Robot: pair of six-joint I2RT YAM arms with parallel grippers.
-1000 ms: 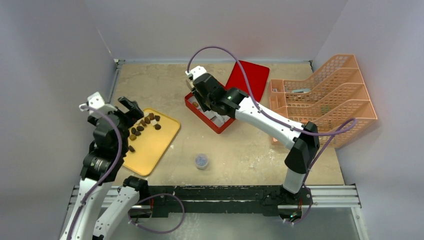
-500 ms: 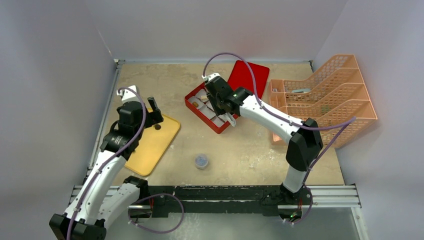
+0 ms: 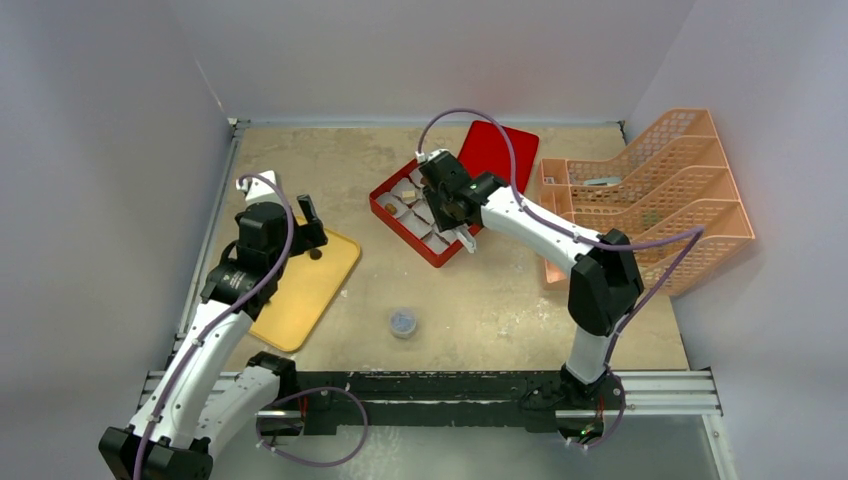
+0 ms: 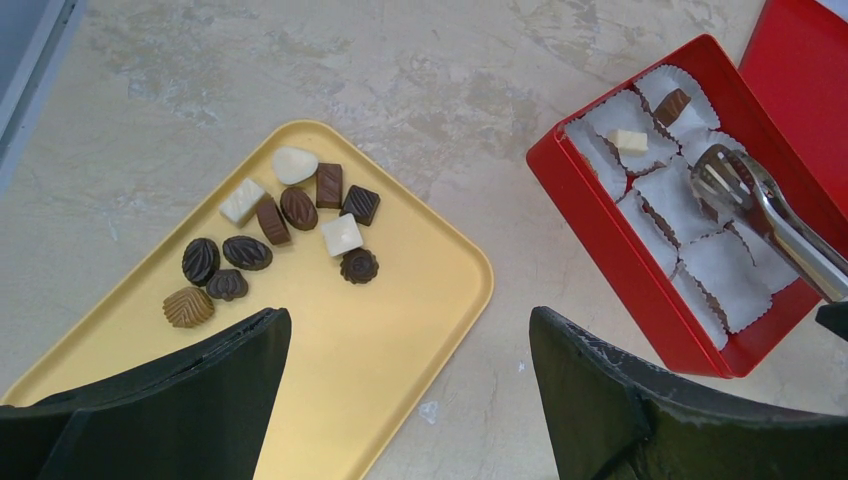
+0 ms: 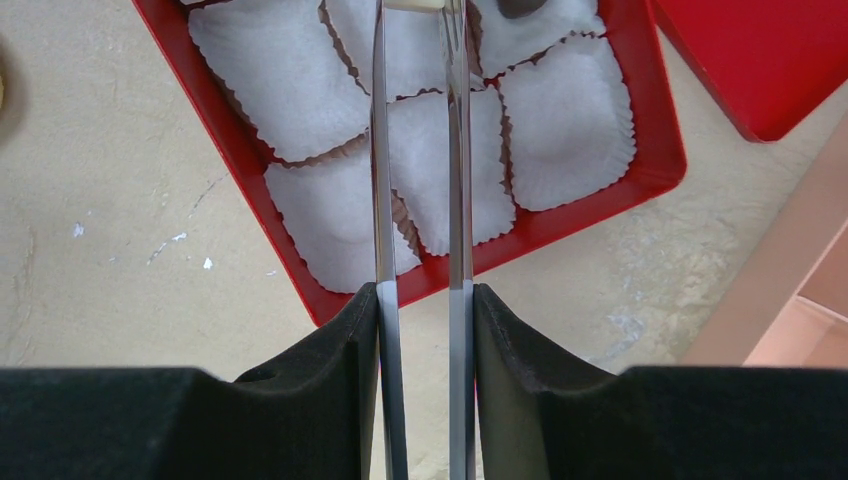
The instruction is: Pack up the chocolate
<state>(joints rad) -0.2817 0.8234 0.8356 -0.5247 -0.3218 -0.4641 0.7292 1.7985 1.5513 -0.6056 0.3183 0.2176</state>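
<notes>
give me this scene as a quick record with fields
left gripper: open, above the yellow tray
right gripper: shut on metal tongs, tips over the red box
tray: about a dozen chocolates, clustered at one end
box: paper liners; a cream piece and a brown piece already in
lid: flat beside the box
elsewhere: small cap on the table, orange rack at right

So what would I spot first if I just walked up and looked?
Probably the bright red box near the middle of the table, lined with frilly white paper cups, with the right gripper holding metal tongs over it. Then the yellow tray on the left, where a little cluster of chocolates sits.
</notes>
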